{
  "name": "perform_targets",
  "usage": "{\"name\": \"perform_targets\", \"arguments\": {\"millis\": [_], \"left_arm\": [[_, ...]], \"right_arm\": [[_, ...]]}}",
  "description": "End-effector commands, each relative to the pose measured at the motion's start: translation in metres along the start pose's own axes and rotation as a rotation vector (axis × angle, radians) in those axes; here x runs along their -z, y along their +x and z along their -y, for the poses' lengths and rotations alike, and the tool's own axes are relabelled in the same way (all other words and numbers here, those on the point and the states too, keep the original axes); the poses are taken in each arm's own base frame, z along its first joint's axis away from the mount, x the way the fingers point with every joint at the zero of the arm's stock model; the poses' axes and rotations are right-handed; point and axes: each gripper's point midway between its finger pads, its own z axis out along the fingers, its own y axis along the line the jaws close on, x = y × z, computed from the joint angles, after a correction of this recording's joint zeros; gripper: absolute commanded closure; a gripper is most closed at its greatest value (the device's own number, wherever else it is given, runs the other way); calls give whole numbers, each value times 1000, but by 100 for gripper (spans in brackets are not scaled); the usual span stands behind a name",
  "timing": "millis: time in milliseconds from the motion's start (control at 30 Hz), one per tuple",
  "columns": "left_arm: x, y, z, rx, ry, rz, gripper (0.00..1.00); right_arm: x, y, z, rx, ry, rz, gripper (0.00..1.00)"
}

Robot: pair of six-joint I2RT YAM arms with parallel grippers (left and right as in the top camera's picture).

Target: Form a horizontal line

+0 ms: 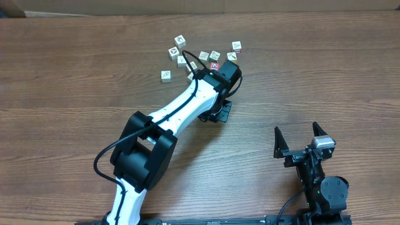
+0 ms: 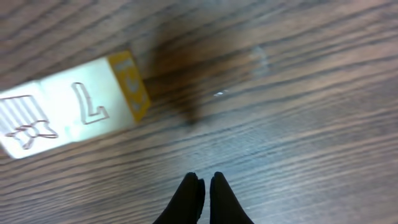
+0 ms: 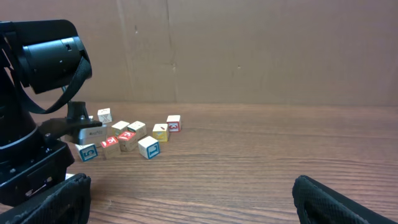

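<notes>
Two pale cream cubes (image 2: 62, 115) lie touching side by side in the left wrist view, one with a yellow end face; they make a short row up and to the left of my left gripper (image 2: 202, 182). That gripper is shut on nothing, its tips just above bare wood. From overhead the left arm's black wrist (image 1: 222, 75) hangs over the lower right edge of the scattered cubes (image 1: 204, 57) and hides its fingers. A red-faced cube (image 1: 215, 65) lies right beside it. My right gripper (image 1: 297, 134) rests open near the front right, far from the cubes.
Several loose cubes (image 3: 148, 147) are spread across the far middle of the wooden table (image 1: 325, 75), three of them red-faced (image 3: 127, 137). A brown cardboard wall (image 3: 249, 50) stands behind the table. The left arm's body (image 3: 31, 112) fills the left of the right wrist view.
</notes>
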Motion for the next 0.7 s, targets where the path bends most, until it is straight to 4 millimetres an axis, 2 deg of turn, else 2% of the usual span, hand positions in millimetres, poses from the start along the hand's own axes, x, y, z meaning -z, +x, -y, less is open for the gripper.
{"name": "perform_targets", "arguments": {"millis": [0, 667], "left_arm": [[9, -9, -7, 12, -42, 46, 96], [7, -1, -17, 8, -91, 20, 96]], "right_arm": [[0, 2, -1, 5, -3, 1, 0], [0, 2, -1, 5, -3, 1, 0]]}}
